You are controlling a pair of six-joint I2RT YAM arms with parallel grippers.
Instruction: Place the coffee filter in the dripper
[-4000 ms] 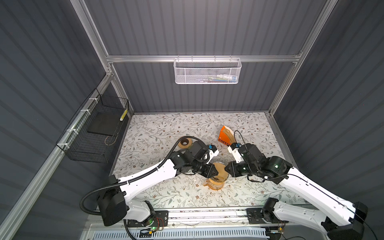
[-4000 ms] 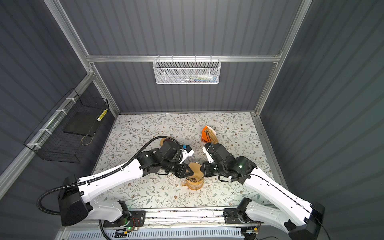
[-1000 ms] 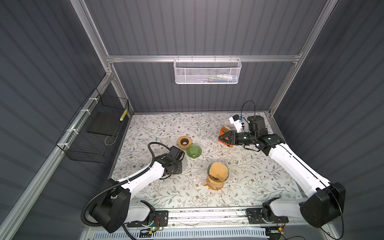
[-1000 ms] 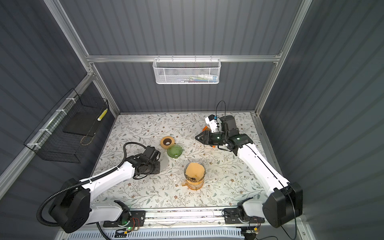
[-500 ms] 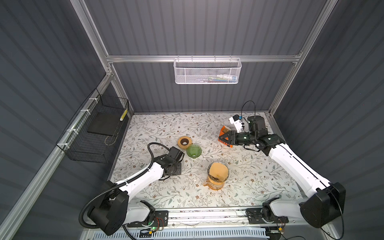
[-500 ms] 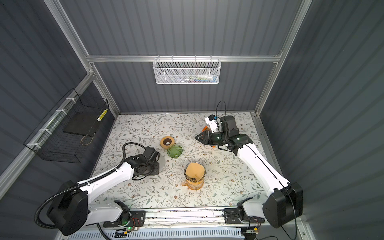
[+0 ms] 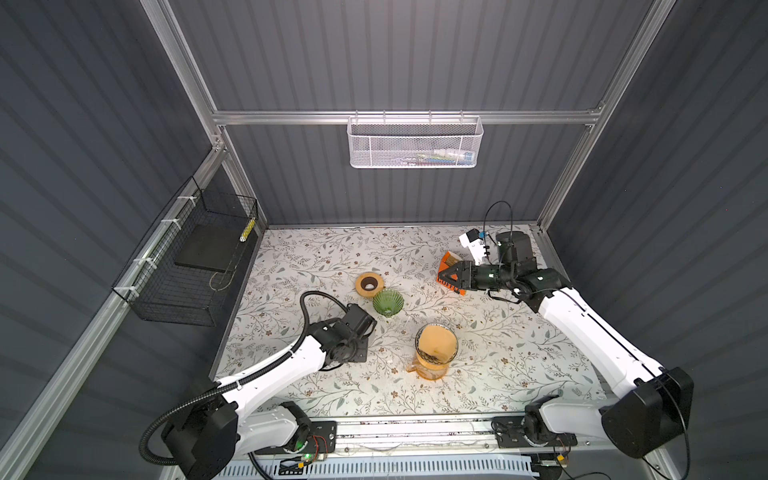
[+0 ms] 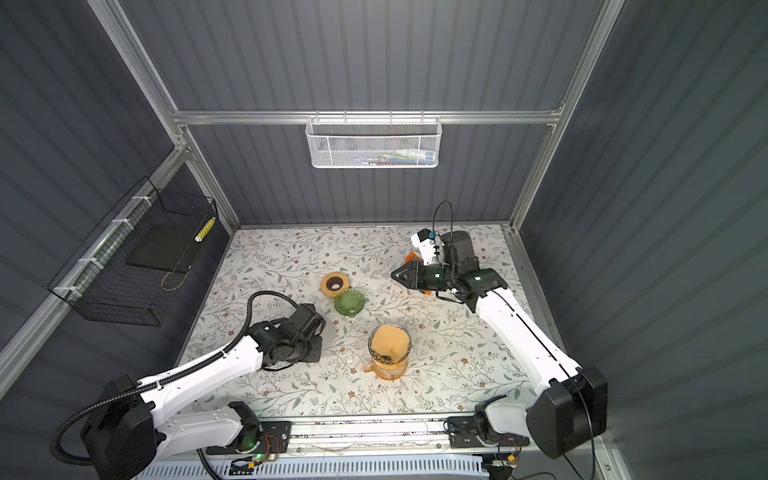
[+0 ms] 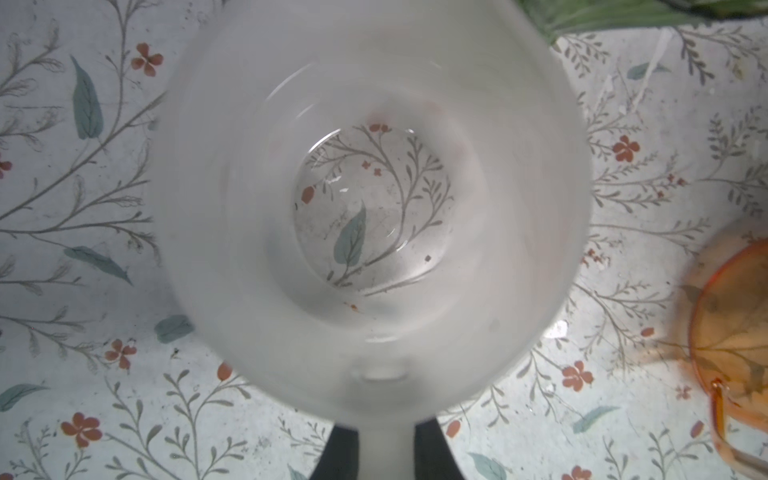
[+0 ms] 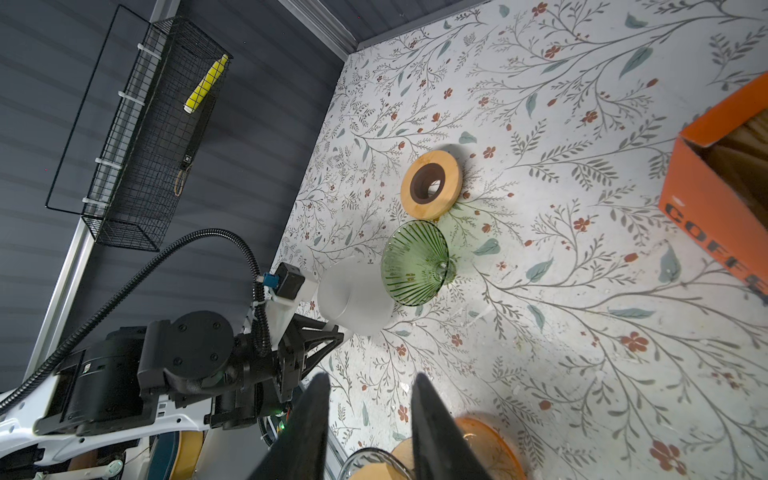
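Left wrist view: the left tool (image 9: 384,446) is pinched on the handle of a frosted translucent cup (image 9: 232,208), one black finger on each side of it. We can't tell if the cup rests on the floral-print desk (image 7: 519,353) or hangs just off it. It sits toward the desk's front left.

Right wrist view: the right tool (image 10: 370,378) has its fingers parted with nothing between them. In both top views it hangs over the orange cardboard filter box (image 7: 446,262) near the back right corner.

Task's thing: the tan paper cone filter (image 7: 434,338) sits inside the clear glass dripper (image 7: 432,358). That dripper is stacked on the orange glass jug with a handle (image 7: 430,372), near the front edge at about mid-width. We read the placement as basically done.

How we'd finish well:
- Give the jug stack a wide berth with both arms. It's tall glass, and a nudge likely tips it or unseats the paper.
- Take the cup away from the green ribbed glass dripper (image 7: 387,302) first. That one lies on its side just beside the cup, with the round wooden ring (image 7: 369,284) just beyond.

Filter orientation: mouth up, tip down into the dripper, long axis close to vertical. The paper looks shifted toward the far side of the rim, with a dark gap on the near side, so it may not be centred. We can't see whether the tip has bottomed out.
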